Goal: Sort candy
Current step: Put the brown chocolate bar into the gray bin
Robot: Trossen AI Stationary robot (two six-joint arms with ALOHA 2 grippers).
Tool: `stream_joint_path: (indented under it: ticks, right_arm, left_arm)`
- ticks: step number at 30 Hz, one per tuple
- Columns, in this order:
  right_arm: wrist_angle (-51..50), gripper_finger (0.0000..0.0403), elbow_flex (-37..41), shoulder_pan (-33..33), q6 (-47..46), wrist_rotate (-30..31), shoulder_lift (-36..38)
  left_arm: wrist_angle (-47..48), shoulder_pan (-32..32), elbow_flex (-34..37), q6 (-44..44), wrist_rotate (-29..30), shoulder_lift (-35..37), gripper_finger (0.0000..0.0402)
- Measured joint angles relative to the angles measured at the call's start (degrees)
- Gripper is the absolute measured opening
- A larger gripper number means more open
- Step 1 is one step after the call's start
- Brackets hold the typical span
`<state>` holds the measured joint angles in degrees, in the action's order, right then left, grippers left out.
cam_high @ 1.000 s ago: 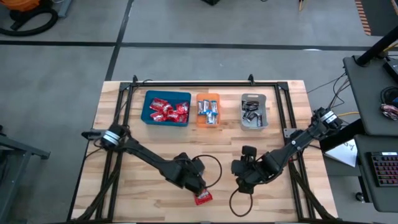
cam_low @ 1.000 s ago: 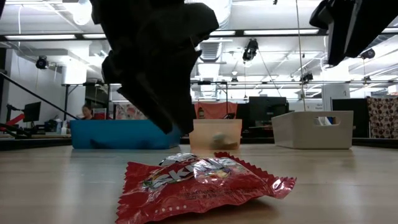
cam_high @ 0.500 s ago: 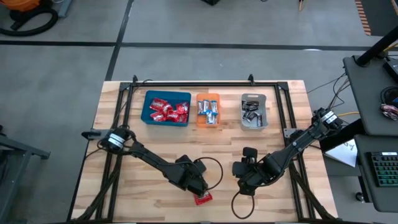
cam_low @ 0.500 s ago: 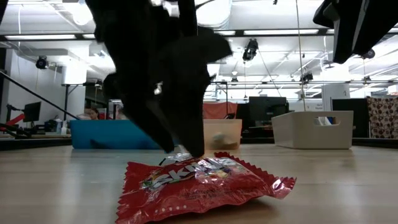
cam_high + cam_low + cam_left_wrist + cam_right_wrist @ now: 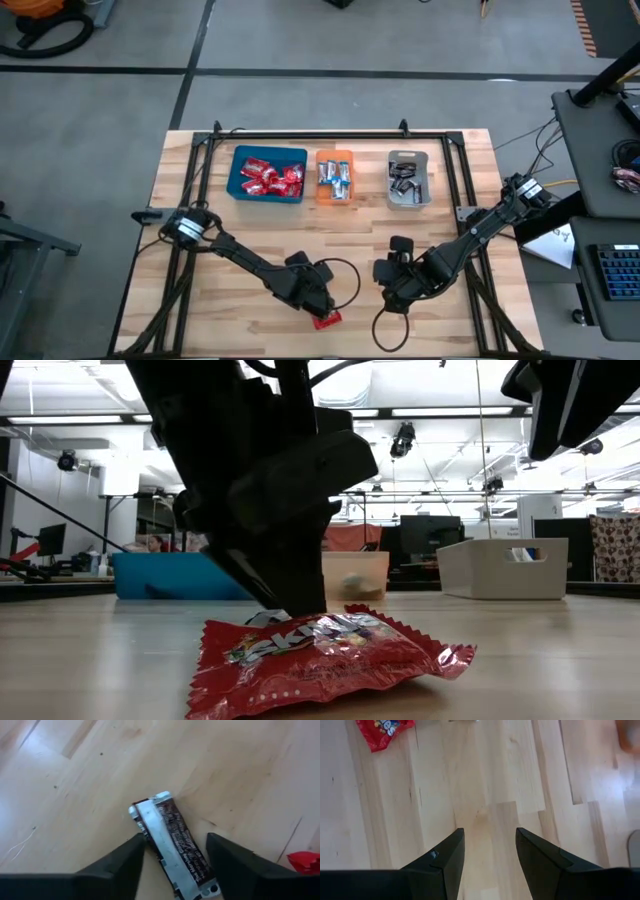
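left gripper (image 5: pixel 172 852) is low on the table now, at the near edge, and its two fingers (image 5: pixel 117 867) stand apart on both sides of a dark brown candy bar (image 5: pixel 172 842). they look just beside the wrapper, not yet pressing it, so i judge the grip is not finished. compared with one second ago the arm has come down and moved a little to the front, and the jaws are narrower than half a second ago; this means the closing on the bar has probably begun.

a red skittles bag (image 5: pixel 320 655) lies flat just beside the gripper, and in the low view the dark gripper body stands right behind it. the red bag is not the thing between the fingers.

right gripper (image 5: pixel 487 847) waits near the table's front on the right side, fingers apart, nothing between them, only bare wood.

at the far side the blue tray (image 5: pixel 238 190) holds red candy, the orange tray (image 5: pixel 335 154) blue-and-white candy, the grey tray (image 5: pixel 424 195) dark candy. the bar belongs, i think, in the grey one.
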<state>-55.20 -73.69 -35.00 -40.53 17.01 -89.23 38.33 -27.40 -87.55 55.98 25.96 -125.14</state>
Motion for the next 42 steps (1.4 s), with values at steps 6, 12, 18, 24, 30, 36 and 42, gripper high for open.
stream_joint_path:
  ticks: [6,12,18,24,30,36,42]
  right_arm:
    - [0.2,0.0169,0.0,0.0,0.0,1.1,0.0]
    - [0.2,0.0169,0.0,-0.2,0.9,1.1,0.0]
    - [1.6,0.0169,0.9,-2.2,4.1,5.3,0.0]
    - [5.8,0.0169,2.9,-3.9,4.2,8.5,0.0]
    - [22.4,0.0169,6.2,-5.3,12.7,14.5,0.0]
    - [47.3,0.0169,12.9,-6.1,22.6,23.9,0.0]
    - [68.6,0.0169,18.3,-3.8,23.2,24.1,-0.5]
  left_arm:
    - [0.1,-0.1,0.0,-2.8,-0.1,-0.1,0.0096]
    - [0.7,-0.3,0.2,-8.7,0.0,0.9,0.0017]
    - [1.5,-0.4,0.6,-16.4,-1.4,4.6,0.0005]
    - [0.1,-0.7,0.5,-24.3,-0.1,10.3,0.0005]
    - [-13.9,-2.5,3.2,-40.5,1.1,16.5,0.0005]
    - [-28.1,-4.4,10.5,-48.1,5.7,19.9,0.0005]
    - [-31.8,-4.4,13.6,-47.6,15.9,19.9,0.0005]
